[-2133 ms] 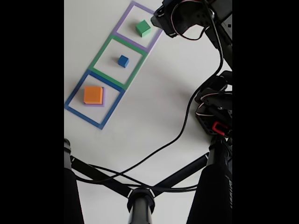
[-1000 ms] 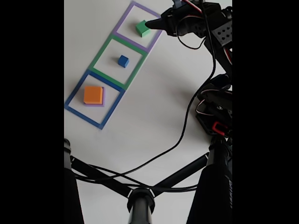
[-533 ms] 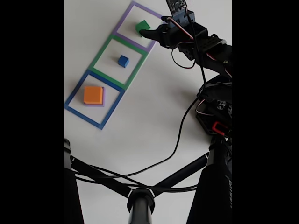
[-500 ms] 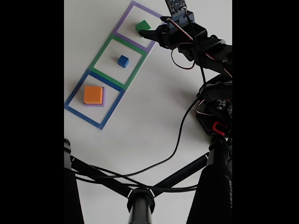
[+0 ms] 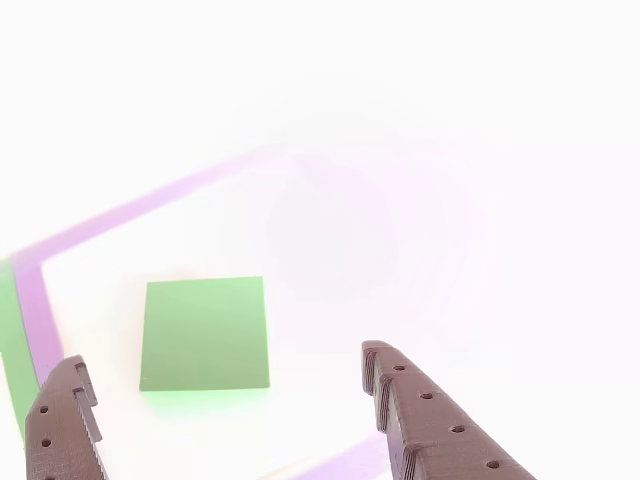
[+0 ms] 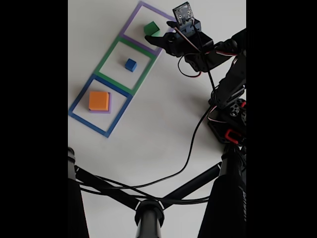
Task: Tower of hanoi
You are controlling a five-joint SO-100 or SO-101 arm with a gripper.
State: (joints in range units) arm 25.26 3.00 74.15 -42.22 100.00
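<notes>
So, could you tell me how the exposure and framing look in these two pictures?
The other view is badly overexposed: the table washes to white, though the green block and gripper fingers stay readable. The fixed view is evenly lit but has black bars on both sides.

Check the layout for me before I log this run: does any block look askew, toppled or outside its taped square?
Nothing stands out. In the fixed view the green block sits inside the purple square, the blue cube in the green square, and the orange block lies flat on a purple one in the blue square. The open gripper hangs beside the green block.
</notes>
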